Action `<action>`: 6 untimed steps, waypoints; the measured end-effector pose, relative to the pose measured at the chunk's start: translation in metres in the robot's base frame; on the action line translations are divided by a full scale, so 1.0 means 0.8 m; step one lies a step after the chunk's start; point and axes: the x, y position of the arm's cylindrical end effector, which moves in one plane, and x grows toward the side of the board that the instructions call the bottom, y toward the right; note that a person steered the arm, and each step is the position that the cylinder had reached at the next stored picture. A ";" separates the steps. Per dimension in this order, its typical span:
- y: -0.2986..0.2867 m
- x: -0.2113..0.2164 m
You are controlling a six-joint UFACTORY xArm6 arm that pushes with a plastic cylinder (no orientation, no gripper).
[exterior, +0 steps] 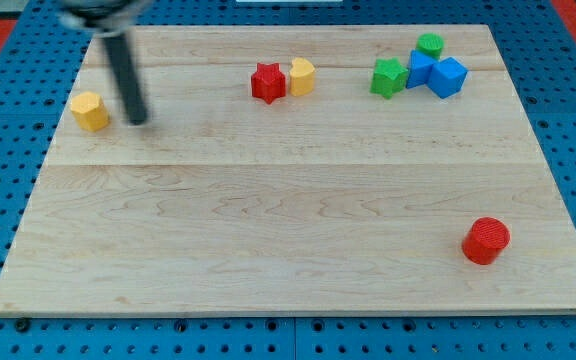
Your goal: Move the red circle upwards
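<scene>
Near the table's [268, 250] left edge, toward its top left corner, a yellow block [90, 111] of roughly hexagonal shape rests on the wood. Just beside it, on the view's right, my tip [137, 120] touches down on the board; the dark rod rises from there toward the view's top. The rod has no jaws to open or close and holds nothing; its end stands apart from the yellow block, with a thin strip of wood between them.

Further right, along the top edge near the middle, a red star [267, 82] and a second yellow block [302, 76], rounded on one side, sit touching each other.

Toward the top right corner a cluster gathers: a green star [389, 76], a blue block [421, 69], a blue cube [448, 77], and a green cylinder [430, 45] behind them.

The red circle [486, 240] lies alone near the bottom right corner, well apart from my tip, diagonally across the board from it.
</scene>
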 end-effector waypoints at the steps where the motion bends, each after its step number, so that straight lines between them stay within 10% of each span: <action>1: -0.041 0.026; 3: 0.057 0.008; 6: 0.548 0.178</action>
